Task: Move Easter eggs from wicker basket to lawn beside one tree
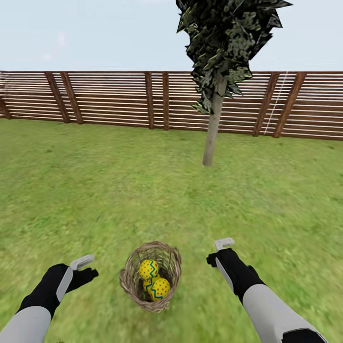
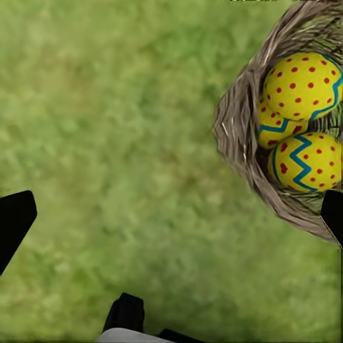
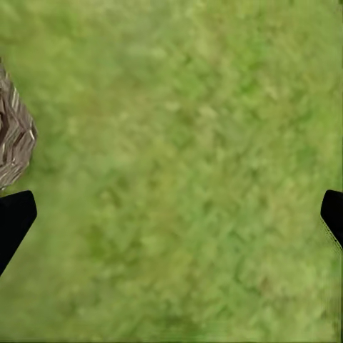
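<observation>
Wicker basket (image 1: 151, 278) on lawn (image 1: 95, 190); three Easter eggs (image 1: 154, 278) inside.

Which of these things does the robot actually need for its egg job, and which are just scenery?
Needed:
Easter eggs, all inside the basket
wicker basket
tree
lawn
left gripper and right gripper, both open

Just scenery:
wooden fence
sky

You are facing open lawn (image 1: 95, 190) all around the wicker basket (image 1: 169, 259); nothing is blocking its open top, where the Easter eggs (image 1: 148, 268) are lying exposed. The left tool (image 1: 85, 267) at nine o'clock and the right tool (image 1: 220, 251) at three are flanking it. The tree (image 1: 212, 133) is standing well apart at one o'clock.
</observation>
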You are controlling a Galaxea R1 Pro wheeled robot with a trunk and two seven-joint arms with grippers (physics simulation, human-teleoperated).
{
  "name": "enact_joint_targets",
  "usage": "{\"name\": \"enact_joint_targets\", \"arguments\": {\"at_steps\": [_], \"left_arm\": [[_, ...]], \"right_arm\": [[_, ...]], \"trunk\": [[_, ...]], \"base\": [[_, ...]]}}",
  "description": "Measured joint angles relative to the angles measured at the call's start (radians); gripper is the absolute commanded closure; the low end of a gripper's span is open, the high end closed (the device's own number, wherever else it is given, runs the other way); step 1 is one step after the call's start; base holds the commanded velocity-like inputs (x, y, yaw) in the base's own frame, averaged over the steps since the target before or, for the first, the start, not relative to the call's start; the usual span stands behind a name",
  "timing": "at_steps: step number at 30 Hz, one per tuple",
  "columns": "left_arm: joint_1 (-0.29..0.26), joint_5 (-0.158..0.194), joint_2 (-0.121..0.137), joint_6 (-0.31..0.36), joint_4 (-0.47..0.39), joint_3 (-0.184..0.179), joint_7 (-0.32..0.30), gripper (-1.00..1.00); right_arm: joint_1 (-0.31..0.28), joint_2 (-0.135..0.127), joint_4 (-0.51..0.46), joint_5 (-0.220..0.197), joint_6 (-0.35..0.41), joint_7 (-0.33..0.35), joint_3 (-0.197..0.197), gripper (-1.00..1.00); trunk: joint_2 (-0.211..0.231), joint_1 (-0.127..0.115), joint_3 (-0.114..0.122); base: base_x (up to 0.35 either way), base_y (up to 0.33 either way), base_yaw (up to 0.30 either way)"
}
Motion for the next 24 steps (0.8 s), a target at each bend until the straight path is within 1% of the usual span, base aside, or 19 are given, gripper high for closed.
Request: {"name": "enact_joint_targets", "arguments": {"at_steps": [5,8,11,14,17,18,20,21,22,24], "left_arm": [[0.0,0.0,0.0,-0.001,0.001,0.0,0.0,-1.0],[0.0,0.0,0.0,-0.001,0.001,0.001,0.0,-1.0],[0.0,-0.001,0.0,-0.001,0.001,0.002,0.0,-1.0],[0.0,-0.001,-0.001,-0.002,0.001,0.001,0.0,-1.0],[0.0,-0.002,-0.009,-0.003,0.001,0.0,0.002,-1.0],[0.0,-0.002,-0.019,-0.004,0.003,-0.001,0.002,-1.0],[0.0,-0.002,-0.025,-0.005,0.004,-0.001,0.001,-1.0],[0.0,-0.003,-0.037,-0.002,-0.001,-0.003,0.001,-1.0],[0.0,-0.005,-0.041,-0.001,0.0,-0.003,0.001,-1.0],[0.0,-0.005,-0.051,0.003,-0.002,-0.006,0.001,-1.0]], "right_arm": [[0.001,0.003,0.001,0.0,-0.001,0.002,0.0,-1.0],[0.001,0.01,0.001,0.0,-0.001,0.002,0.0,-1.0],[0.001,0.016,0.002,0.001,-0.001,0.002,0.001,-1.0],[0.001,0.021,0.003,0.001,-0.003,0.003,0.001,-1.0],[0.001,0.024,0.004,0.001,-0.004,0.006,0.001,-1.0],[0.001,0.027,0.004,-0.001,-0.004,0.008,0.001,-1.0],[0.002,0.028,0.004,-0.001,-0.004,0.009,0.001,-1.0],[0.002,0.028,0.004,-0.002,-0.004,0.01,0.001,-1.0],[0.002,0.028,0.004,-0.003,-0.004,0.01,0.001,-1.0],[0.002,0.028,0.003,-0.003,-0.004,0.01,0.001,-1.0]], "trunk": [[0.0,0.0,-0.001],[0.0,0.0,-0.001],[0.0,0.0,-0.001],[0.0,0.0,-0.001],[0.0,0.0,-0.001],[0.0,0.0,-0.001],[0.0,0.0,-0.001],[0.0,0.0,-0.001],[0.0,0.0,-0.001],[-0.014,0.008,-0.007]], "base": [[0.246,-0.249,0.071],[0.292,-0.176,0.071],[0.316,-0.067,0.177],[0.288,-0.016,0.066],[0.082,-0.003,0.014],[0.015,-0.001,0.003],[0.005,0.0,0.001],[0.001,0.0,0.0],[0.0,0.0,0.0],[0.0,0.0,0.0]]}}
